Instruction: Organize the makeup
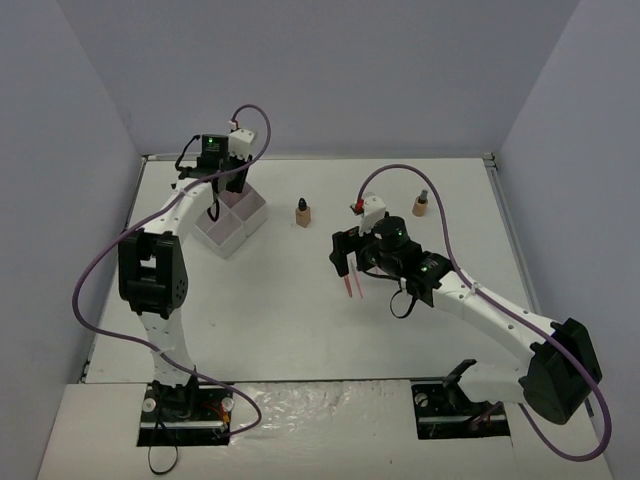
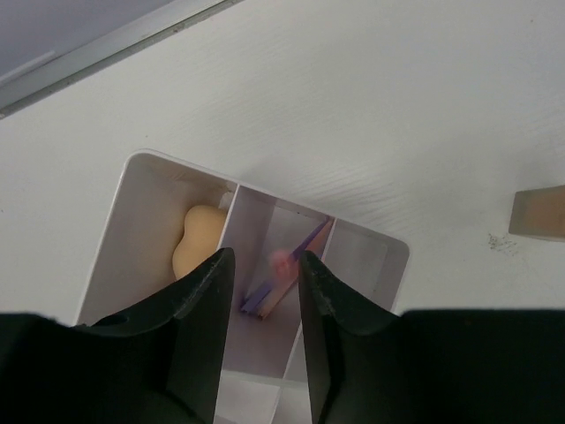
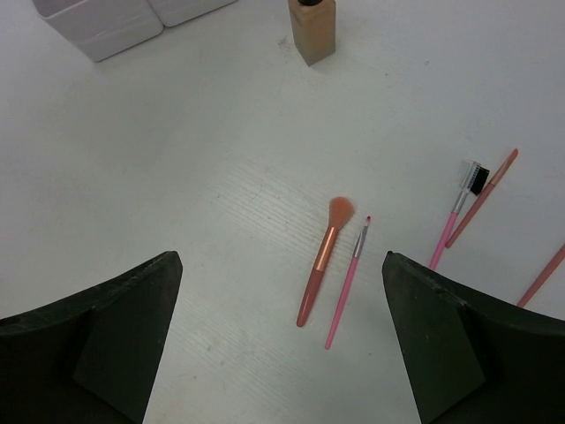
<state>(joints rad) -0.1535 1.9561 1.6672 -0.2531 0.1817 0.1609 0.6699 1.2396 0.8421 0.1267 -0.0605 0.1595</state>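
Presently the task is partly done. The white four-compartment box (image 2: 132,190), at the far left, holds one beige sponge (image 2: 199,243) and, in the next compartment, purple and pink sticks (image 2: 305,243). The left gripper (image 2: 265,274) hangs directly over that compartment, jaws slightly parted, pinching nothing visible.

Outstanding on the table (image 1: 300,330):
- a tan bottle (image 1: 302,211) at far centre and a second bottle (image 1: 421,204) at far right;
- a powder brush (image 3: 320,261) with a thin pink brush (image 3: 346,283) just beside it;
- a brow comb (image 3: 455,208) and further pink sticks (image 3: 484,196).

The right gripper (image 3: 281,265) hovers over the brushes, jaws wide, empty. No lipstick tubes are in view.

The box sits near the far rail (image 2: 106,49). Broad bare surface separates it from the brushes, so carrying room looks ample.
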